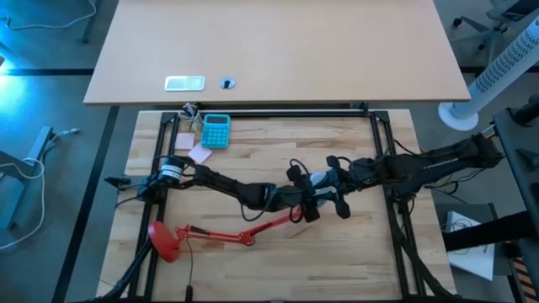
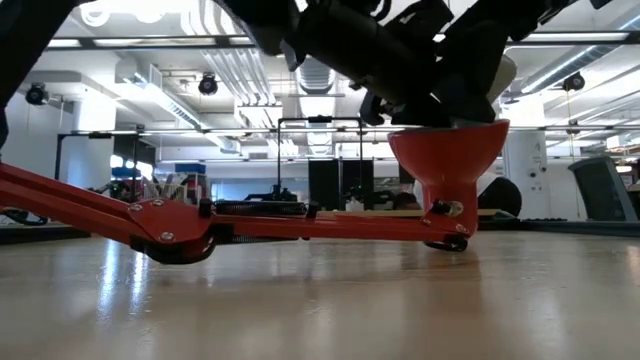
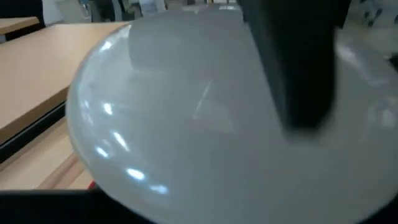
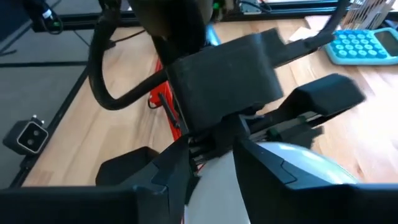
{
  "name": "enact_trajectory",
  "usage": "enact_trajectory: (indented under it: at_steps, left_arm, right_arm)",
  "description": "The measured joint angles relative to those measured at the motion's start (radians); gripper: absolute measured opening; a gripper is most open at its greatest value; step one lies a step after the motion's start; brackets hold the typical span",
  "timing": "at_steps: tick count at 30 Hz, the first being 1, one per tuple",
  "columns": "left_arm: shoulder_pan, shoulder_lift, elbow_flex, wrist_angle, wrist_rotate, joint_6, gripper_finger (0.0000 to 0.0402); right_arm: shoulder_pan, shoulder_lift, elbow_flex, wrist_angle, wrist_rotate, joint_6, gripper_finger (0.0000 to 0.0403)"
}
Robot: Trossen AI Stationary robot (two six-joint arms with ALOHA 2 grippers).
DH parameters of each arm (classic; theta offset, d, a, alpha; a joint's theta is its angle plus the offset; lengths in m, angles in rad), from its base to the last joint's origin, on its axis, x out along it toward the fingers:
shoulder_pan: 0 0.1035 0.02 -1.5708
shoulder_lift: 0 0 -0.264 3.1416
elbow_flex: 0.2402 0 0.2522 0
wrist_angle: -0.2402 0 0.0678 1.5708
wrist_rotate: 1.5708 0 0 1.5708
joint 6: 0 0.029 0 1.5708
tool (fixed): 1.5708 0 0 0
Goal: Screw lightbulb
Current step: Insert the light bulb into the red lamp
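the room is bright, with long ceiling lights (image 2: 150, 42) shining down. blue light glows at one edge of the high view. the bench (image 2: 320, 300) is shiny and shows soft glare. the lightbulb (image 3: 205, 118) is very close, blurry, with small white shine spots. a dark blurry finger crosses it.

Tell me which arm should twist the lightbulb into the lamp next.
Left, probably: its end effector grips the lightbulb, which fills its wrist view, just above the red shade. The right end effector sits close beside it.
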Motion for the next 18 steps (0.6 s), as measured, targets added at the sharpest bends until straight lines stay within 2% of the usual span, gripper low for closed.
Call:
enact_trajectory:
  at_steps: [8,18]
  left_arm:
    - [-0.004,-0.035,0.071,-0.242,0.004,0.006,0.0244]
    - [-0.01,-0.07,0.067,-0.323,0.003,-0.001,0.0247]
  right_arm:
    - [0.001,0.0,-0.018,0.036,0.004,-0.009,0.0104]
    - [0.001,-0.001,-0.072,0.12,-0.009,0.004,0.0116]
